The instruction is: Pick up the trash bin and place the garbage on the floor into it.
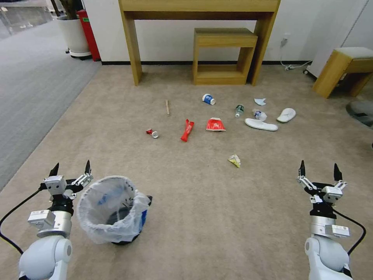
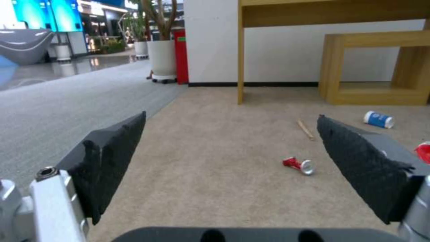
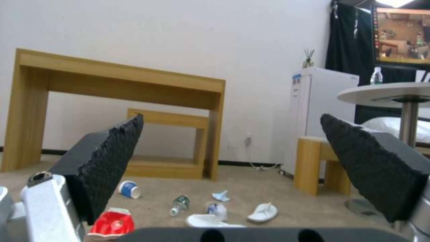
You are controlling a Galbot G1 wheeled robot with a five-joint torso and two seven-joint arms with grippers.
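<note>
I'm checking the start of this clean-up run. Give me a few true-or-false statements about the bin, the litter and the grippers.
1. The trash bin stands on the floor beside the left gripper. True.
2. The right gripper holds the yellow wrapper. False: it is open and empty; the wrapper lies on the carpet.
3. The crushed can lies in the bin. False: it is on the floor.
4. Both slippers lie on the floor. True.

Bare floor [image 1: 248, 202] between trash bin [image 1: 112, 210] and right pincer [image 1: 320, 170], broken only by yellow wrapper [image 1: 234, 160]. Bin just beside left pincer [image 1: 70, 168], fingers spread. Litter strewn across mid-carpet, gaps between pieces. Wooden console [image 1: 200, 35] and stool [image 1: 344, 70] bounding far edge.
</note>
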